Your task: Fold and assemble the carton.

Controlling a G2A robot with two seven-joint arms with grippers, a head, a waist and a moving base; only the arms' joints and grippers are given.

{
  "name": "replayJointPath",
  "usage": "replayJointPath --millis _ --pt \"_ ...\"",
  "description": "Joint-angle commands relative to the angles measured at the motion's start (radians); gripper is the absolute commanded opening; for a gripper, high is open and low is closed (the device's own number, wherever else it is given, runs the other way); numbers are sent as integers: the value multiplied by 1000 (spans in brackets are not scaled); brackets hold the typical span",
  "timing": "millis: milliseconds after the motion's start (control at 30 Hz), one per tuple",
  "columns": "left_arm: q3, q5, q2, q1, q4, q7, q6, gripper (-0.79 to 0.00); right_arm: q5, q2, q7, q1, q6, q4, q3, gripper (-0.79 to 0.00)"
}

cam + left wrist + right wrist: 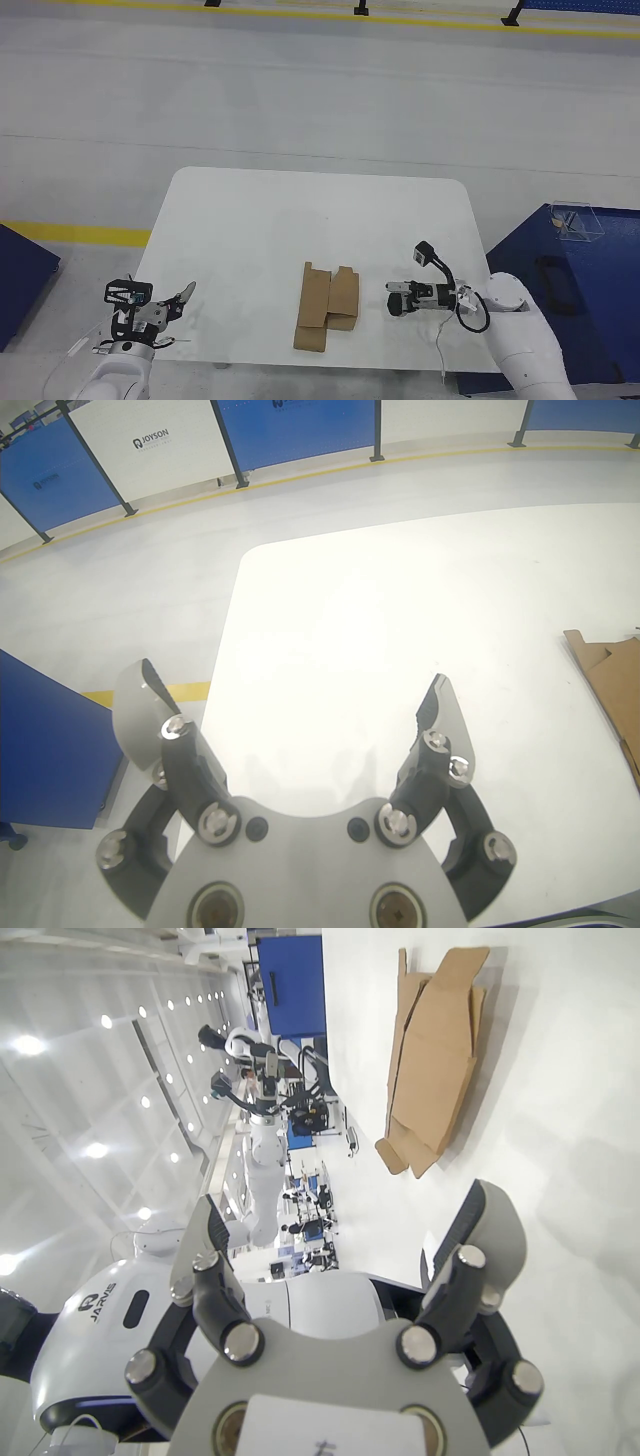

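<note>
Flattened carton (325, 305) lies on the table (300, 210), close to its front edge; right gripper (392, 300) near it, left gripper (183, 296) well apart, both spread and empty; likely risk: a grasp skids on the flush cardboard, pushing it off that edge.

Your left arm (118, 378) and right arm (515, 322) wear glossy white shells. The left gripper (295, 680) and right gripper (345, 1200) each have a silver-grey plate, black links pinned with bright round screws, and pale fingers (454, 720) faced with ribbed black pads (427, 705). A black cable (470, 318) loops at the right wrist.
</note>
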Motion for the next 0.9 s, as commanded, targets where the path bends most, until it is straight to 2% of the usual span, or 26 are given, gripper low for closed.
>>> replayJointPath --millis 0,200,300,367,433,467,667,867 --pt "0 0 0 0 0 0 0 0 14 -12 -23 27 -17 41 -54 0" --pt "0 0 0 0 0 0 0 0 -6 -45 -121 87 -115 160 -167 -15" --pt "0 0 0 0 0 0 0 0 -5 -61 -146 114 -140 218 -210 -77" --pt "0 0 0 0 0 0 0 0 -3 -72 -155 130 -147 258 -235 -166" --pt "0 0 0 0 0 0 0 0 16 -84 -163 142 -157 296 -254 -372" --pt "0 0 0 0 0 0 0 0 25 -90 -164 148 -158 310 -263 -397" --pt "0 0 0 0 0 0 0 0 46 -125 -211 182 -171 396 -313 -474" --pt "0 0 0 0 0 0 0 0 45 -158 -270 221 -151 473 -352 -440"
